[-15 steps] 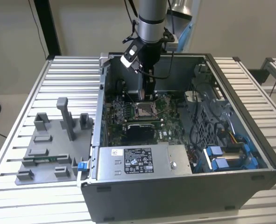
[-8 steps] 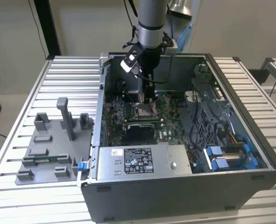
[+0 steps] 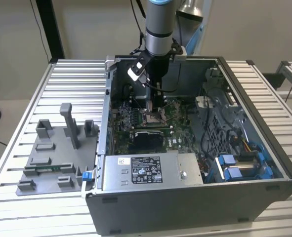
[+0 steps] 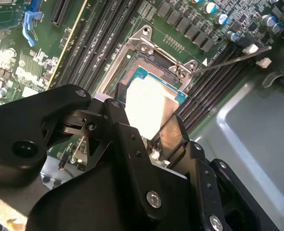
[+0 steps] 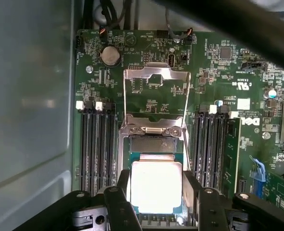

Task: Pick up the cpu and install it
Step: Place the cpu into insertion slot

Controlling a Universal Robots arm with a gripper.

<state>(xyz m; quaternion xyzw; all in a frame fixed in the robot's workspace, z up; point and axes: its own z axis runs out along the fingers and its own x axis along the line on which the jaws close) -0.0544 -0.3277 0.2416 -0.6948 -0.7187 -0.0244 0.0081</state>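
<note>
- The putting-in step looks to be in hand. The end effector (image 5: pixel 156 195) is down inside the computer case (image 3: pixel 185 207). It grips the cpu (image 5: pixel 156 185) with its fingers (image 5: pixel 124 197) pressed on two sides of the chip.
- The cpu has a shiny silver top and a thin green edge. In both wrist views it is right at the socket (image 5: pixel 153 144) and covers part of the dark square hole. I cannot tell if it hangs just above the hole or touches it.
- The metal lid (image 5: pixel 134 74) of the socket stands open, tipped back from the hole. So the way in looks free.
- The thin lever (image 4: pixel 228 60) is swung out to one side, apart from the chip.
- I think this step needs a slow, gentle move. The chip has to stay flat and line up with the square hole. If it tilts or turns, it could sit crooked and hurt the tiny pins.
- Long black memory slots (image 5: pixel 98 149) run along both sides of the socket, close to the fingers. They are the nearest things the fingers could bump.
- In the exterior view, a grey box (image 3: pixel 150 169) with a label sits at the near side of the case. Blue parts (image 3: pixel 234 165) and wires lie toward the exterior view's right. All of these are well apart from the chip.
- A grey tray (image 3: pixel 52 148) rests on the worktop (image 3: pixel 17 212) beside the case, on the exterior view's left.
</note>
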